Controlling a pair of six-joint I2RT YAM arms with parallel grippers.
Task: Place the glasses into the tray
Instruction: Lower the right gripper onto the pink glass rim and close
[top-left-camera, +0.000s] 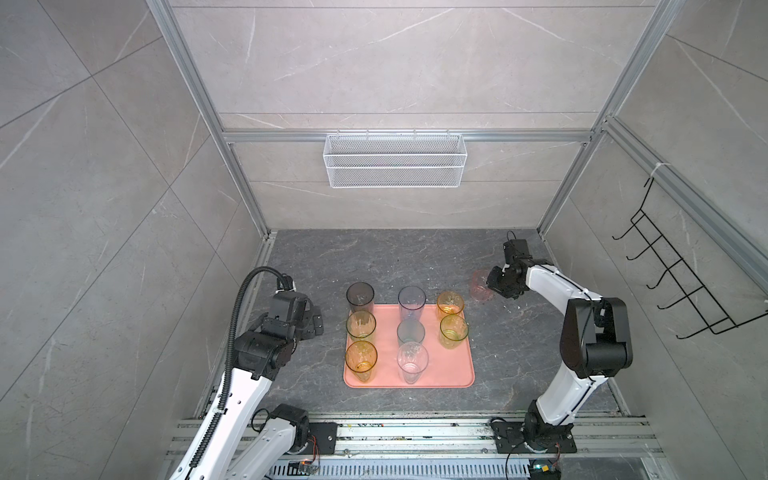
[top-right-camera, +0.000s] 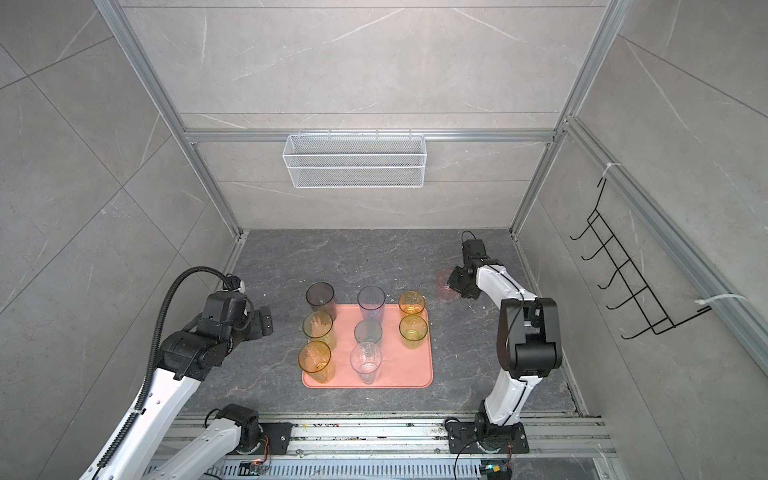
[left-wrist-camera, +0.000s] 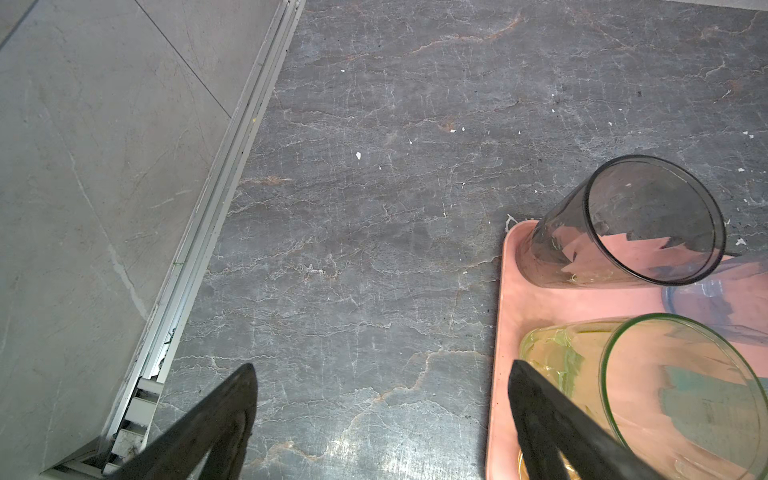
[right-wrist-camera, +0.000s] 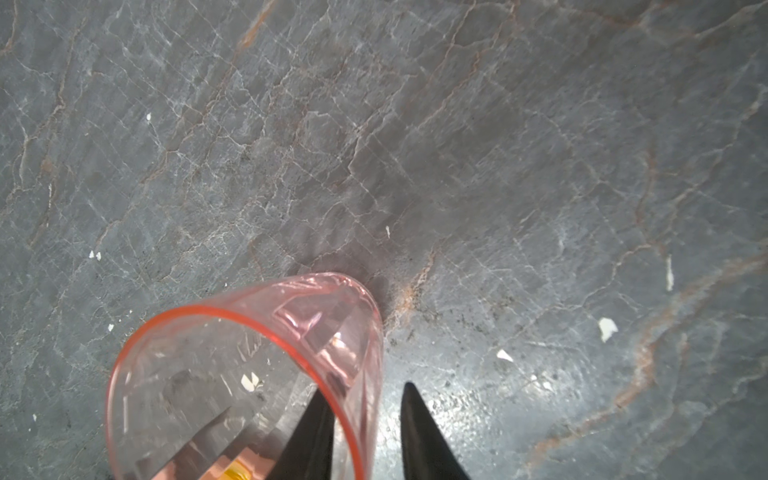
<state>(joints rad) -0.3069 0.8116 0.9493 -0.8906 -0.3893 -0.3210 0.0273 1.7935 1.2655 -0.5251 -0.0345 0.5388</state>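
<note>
The pink glass (right-wrist-camera: 249, 374) stands on the dark surface (top-left-camera: 415, 257), outside the tray (top-left-camera: 451, 370) and just off its far right corner. My right jaws straddle its wall: one finger (right-wrist-camera: 309, 440) is inside the rim and the other (right-wrist-camera: 419, 436) outside. They are still apart, with a sliver of surface showing between the outer finger and the glass (so not clamped on it). Nearest to it on the tray are a short amber glass (top-left-camera: 450, 303) and a yellow-green glass (top-left-camera: 454, 330), with the tray bare in front of them. Six more glasses (top-left-camera: 411, 332) fill the middle and left columns, the smoky grey one (left-wrist-camera: 623, 224) at the far left corner. My left jaws hang spread wide and holding nothing, just beside the tray's left rim. A white wire basket (top-left-camera: 395, 162) hangs on the back wall.
</note>
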